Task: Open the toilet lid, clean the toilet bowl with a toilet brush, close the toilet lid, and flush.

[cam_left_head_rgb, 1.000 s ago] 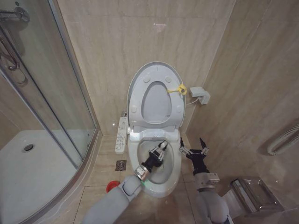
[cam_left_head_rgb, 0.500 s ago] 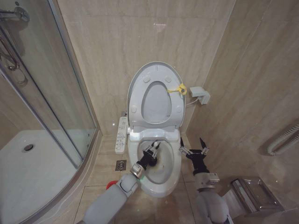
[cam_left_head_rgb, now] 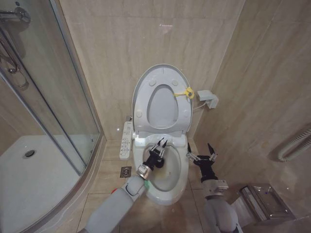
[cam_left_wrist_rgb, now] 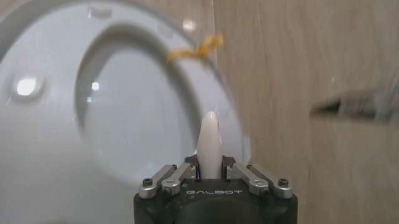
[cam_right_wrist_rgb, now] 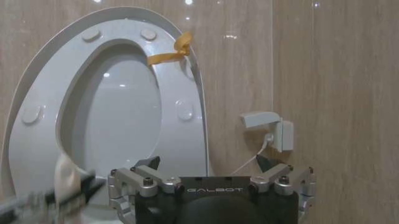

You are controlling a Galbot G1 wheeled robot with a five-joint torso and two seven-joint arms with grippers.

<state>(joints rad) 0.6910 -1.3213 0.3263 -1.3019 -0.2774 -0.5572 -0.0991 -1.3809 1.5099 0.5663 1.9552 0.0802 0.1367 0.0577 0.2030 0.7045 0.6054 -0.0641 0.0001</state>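
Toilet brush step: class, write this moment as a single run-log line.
phase: scrubbing | left gripper: shut on toilet brush, over toilet bowl | right gripper: open, beside bowl | toilet lid: raised

Right gripper (cam_right_wrist_rgb: 212, 179): black body, metal fingers spread apart, holding nothing. Beyond it, large glossy white oval plastic toilet lid (cam_right_wrist_rgb: 124, 123) upright against beige tiled wall (cam_right_wrist_rgb: 330, 70); yellow tag (cam_right_wrist_rgb: 169, 52) at rim. White wall socket (cam_right_wrist_rgb: 269, 129) beside lid.
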